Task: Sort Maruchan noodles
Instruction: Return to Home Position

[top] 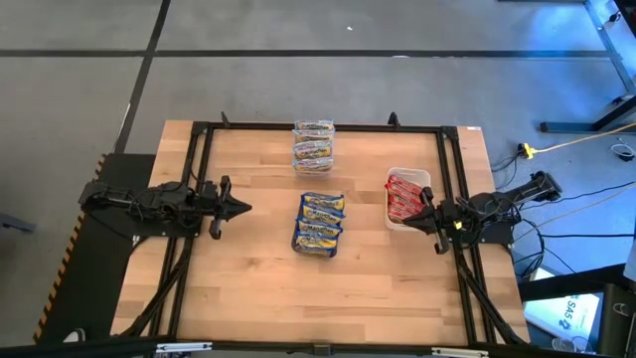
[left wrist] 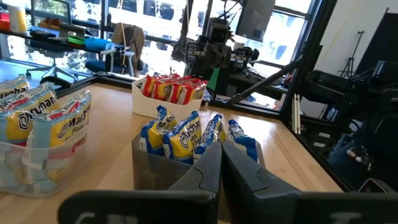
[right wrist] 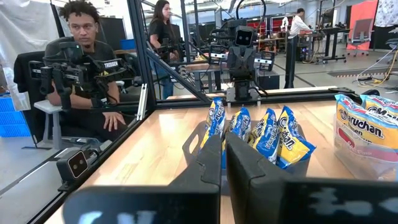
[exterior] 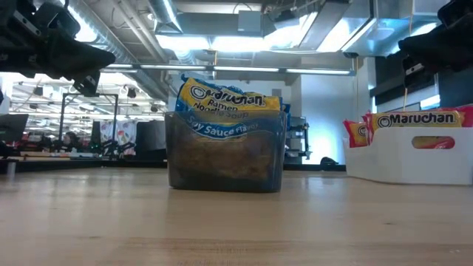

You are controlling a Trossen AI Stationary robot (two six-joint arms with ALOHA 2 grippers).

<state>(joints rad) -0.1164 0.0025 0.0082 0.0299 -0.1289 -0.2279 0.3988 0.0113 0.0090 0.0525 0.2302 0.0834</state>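
Observation:
The Maruchan noodles stand on edge in three containers. Blue-banded packets [top: 320, 221] fill a dark grey tray [left wrist: 149, 168] at the table's middle. Yellow-brown ones [top: 313, 145] sit in a clear tub [left wrist: 25, 171] at the far edge, and red ones [top: 403, 196] in a white tray [exterior: 414, 159] on the right. My left gripper [top: 243, 208] hangs shut and level at the table's left, pointing toward the dark tray. My right gripper [top: 419, 212] hangs shut and level at the right, beside the white tray. Neither holds anything.
A black frame [top: 318, 126] runs around the wooden table top. Bare wood lies along the near edge [top: 318, 308] and on the left. A seated person [right wrist: 87, 74] and others show in the room beyond the table's left side.

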